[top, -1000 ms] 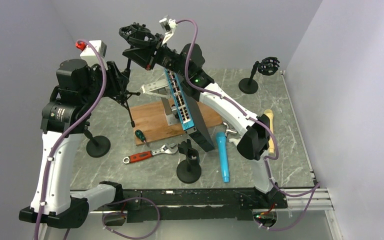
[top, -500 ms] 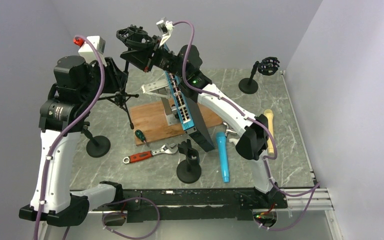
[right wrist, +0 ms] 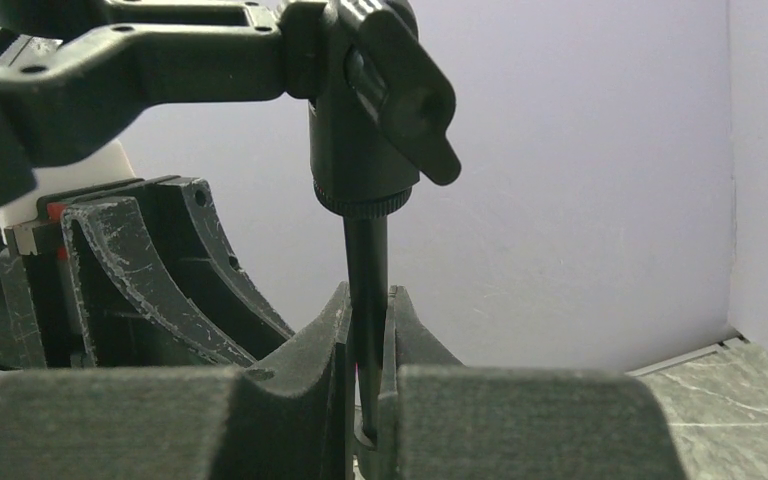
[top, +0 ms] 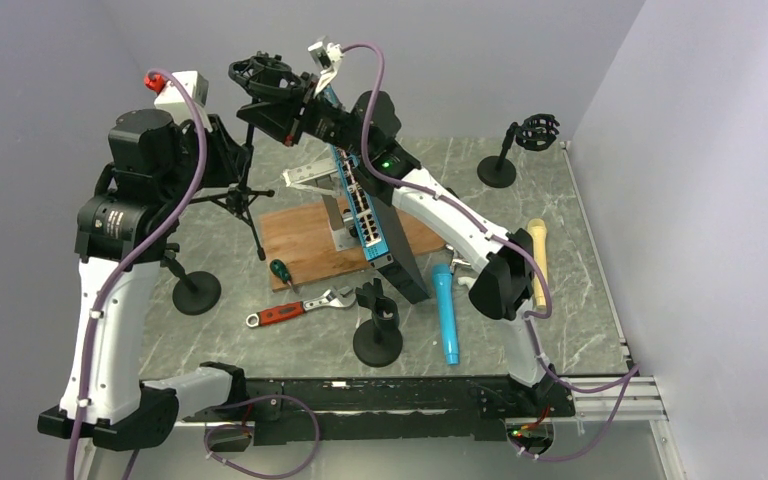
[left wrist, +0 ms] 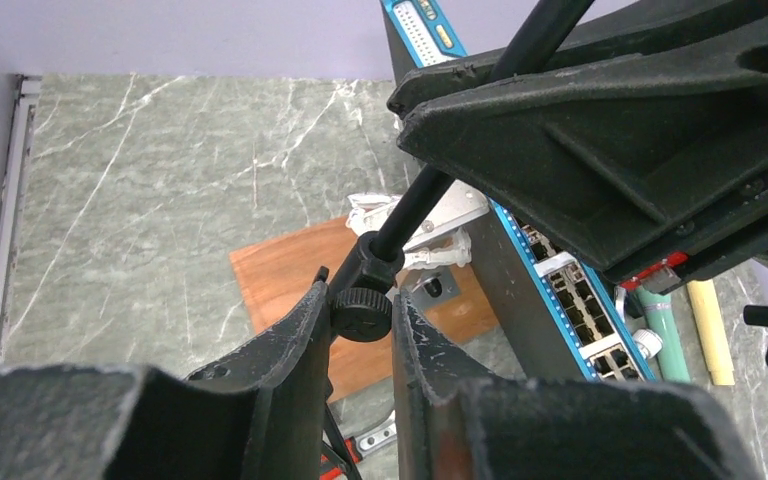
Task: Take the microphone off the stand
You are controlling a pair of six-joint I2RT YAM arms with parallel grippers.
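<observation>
Both arms hold the tripod stand [top: 257, 225] up off the worktop [top: 560, 330], and its long axis decides what you do next. In the left wrist view the left jaws are clamped on the knurled collar [left wrist: 362, 300]. From there the rod [left wrist: 430, 185] runs away toward 1 o'clock and passes behind the body of the right arm's gripper. In the right wrist view the right jaws are closed on that same rod. It rises straight to 12 o'clock into the swivel head [right wrist: 365, 130], which sits just above the grip. The holder's arm reaches from there toward 9 o'clock. In the top view the ring-shaped holder [top: 263, 72] is the highest point of the stand, at about 12 o'clock from both grips. The right jaws are just under the holder and the left jaws are lower, near the legs, so the right arm [top: 460, 215] is nearer to it. You can tell from the top view that no microphone sits in that holder, because no microphone body shows in it. Two microphones show, and both lie flat on the worktop. The blue microphone [top: 446, 315] is just beside the foot of the network switch [top: 375, 225], and the beige microphone [top: 538, 262] is at about 3 o'clock from it. With both jaws on the stand, reaching the holder probably means freeing the right one while the left steadies the collar.
</observation>
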